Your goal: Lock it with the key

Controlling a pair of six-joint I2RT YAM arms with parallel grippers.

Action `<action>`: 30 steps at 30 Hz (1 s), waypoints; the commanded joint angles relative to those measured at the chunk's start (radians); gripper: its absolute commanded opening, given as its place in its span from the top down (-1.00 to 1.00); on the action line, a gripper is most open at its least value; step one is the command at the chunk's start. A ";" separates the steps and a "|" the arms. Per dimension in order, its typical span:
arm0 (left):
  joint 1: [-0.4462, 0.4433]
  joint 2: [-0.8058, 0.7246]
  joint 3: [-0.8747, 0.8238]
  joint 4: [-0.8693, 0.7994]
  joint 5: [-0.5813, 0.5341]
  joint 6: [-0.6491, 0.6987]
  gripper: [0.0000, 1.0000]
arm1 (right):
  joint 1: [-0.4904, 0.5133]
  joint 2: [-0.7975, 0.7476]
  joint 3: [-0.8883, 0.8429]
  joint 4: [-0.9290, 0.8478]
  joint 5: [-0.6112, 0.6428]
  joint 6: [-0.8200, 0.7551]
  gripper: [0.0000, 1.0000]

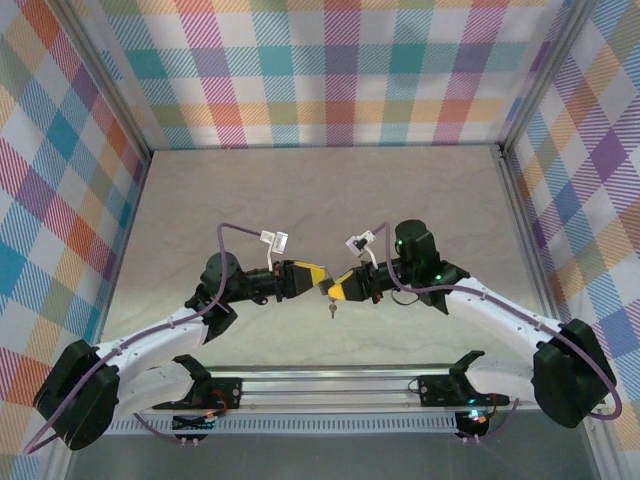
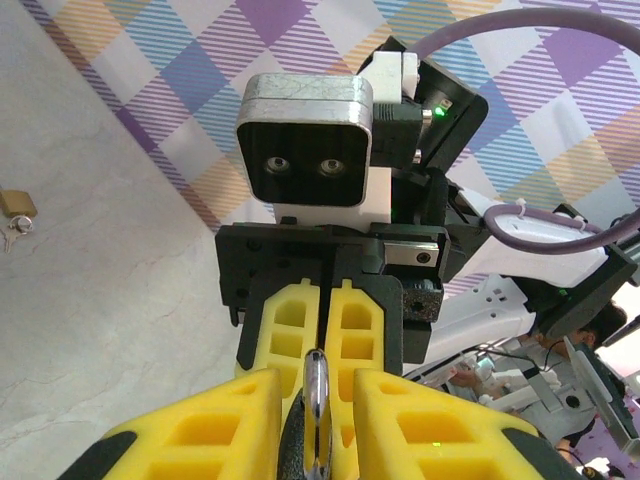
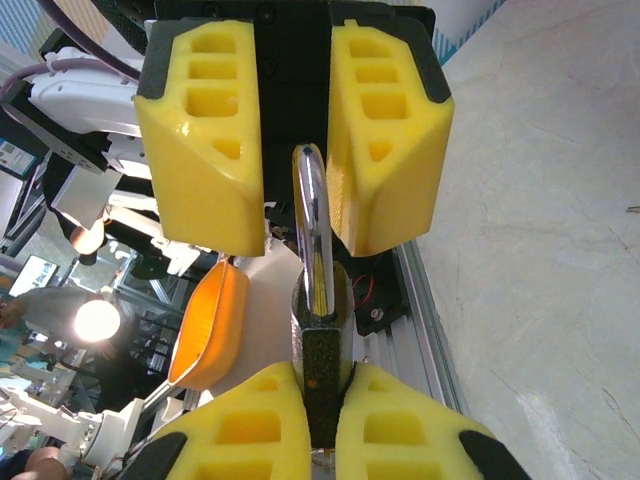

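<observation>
The lock [image 3: 325, 378], a dark-bodied padlock, is clamped by its body in my right gripper [image 3: 322, 372], which is shut on it. Its silver shackle [image 3: 312, 215] points away, in between the yellow fingers [image 3: 200, 140] of my left gripper. In the left wrist view the shackle [image 2: 316, 395] stands edge-on inside my left gripper [image 2: 318, 385], which is open, with a gap on the shackle's right side. Seen from above, the left gripper [image 1: 316, 279] and right gripper [image 1: 334, 290] meet tip to tip over the table's near middle. A key is in view on the table.
A small brass-gold padlock [image 2: 17, 204] with a small silver key attached lies on the table, just nearer than the gripper tips [image 1: 332, 308]. The metal rail [image 1: 320, 385] runs along the near edge. Plaid walls [image 1: 330, 70] close three sides. The beige table [image 1: 320, 200] spreads beyond the arms.
</observation>
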 commanded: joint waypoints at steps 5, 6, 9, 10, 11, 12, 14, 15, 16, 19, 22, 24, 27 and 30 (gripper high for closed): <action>0.017 -0.042 0.021 -0.022 -0.024 0.037 0.54 | 0.024 0.023 0.016 -0.004 -0.048 -0.035 1.00; 0.017 -0.044 0.021 -0.023 -0.025 0.038 0.55 | 0.025 0.023 0.017 -0.006 -0.050 -0.038 1.00; 0.017 -0.046 0.023 -0.029 -0.023 0.037 0.57 | 0.027 0.019 0.020 -0.012 -0.044 -0.043 1.00; 0.017 -0.046 0.022 -0.029 -0.023 0.038 0.59 | 0.027 0.018 0.021 -0.015 -0.042 -0.044 1.00; 0.017 -0.044 0.021 -0.029 -0.022 0.037 0.59 | 0.027 0.018 0.023 -0.017 -0.040 -0.045 1.00; 0.017 -0.044 0.020 -0.028 -0.020 0.038 0.59 | 0.027 0.017 0.023 -0.017 -0.038 -0.045 1.00; 0.017 -0.042 0.019 -0.027 -0.015 0.035 0.60 | 0.027 0.015 0.022 -0.025 -0.026 -0.052 1.00; 0.017 -0.043 0.018 -0.025 -0.014 0.035 0.60 | 0.027 0.015 0.023 -0.025 -0.024 -0.052 1.00; 0.017 -0.043 0.018 -0.025 -0.012 0.033 0.60 | 0.027 0.015 0.025 -0.025 -0.024 -0.052 1.00; 0.018 -0.039 0.016 -0.025 -0.007 0.032 0.62 | 0.027 0.012 0.026 -0.026 -0.018 -0.052 1.00; 0.015 -0.033 0.017 -0.023 0.000 0.029 0.63 | 0.027 0.006 0.028 -0.031 -0.005 -0.054 1.00; 0.014 -0.032 0.015 -0.025 0.003 0.030 0.62 | 0.027 0.002 0.029 -0.035 0.004 -0.055 1.00; 0.012 -0.030 0.017 -0.035 0.003 0.036 0.61 | 0.027 -0.002 0.030 -0.038 0.016 -0.055 1.00; 0.008 -0.028 0.020 -0.041 0.005 0.042 0.61 | 0.025 -0.009 0.031 -0.037 0.034 -0.053 1.00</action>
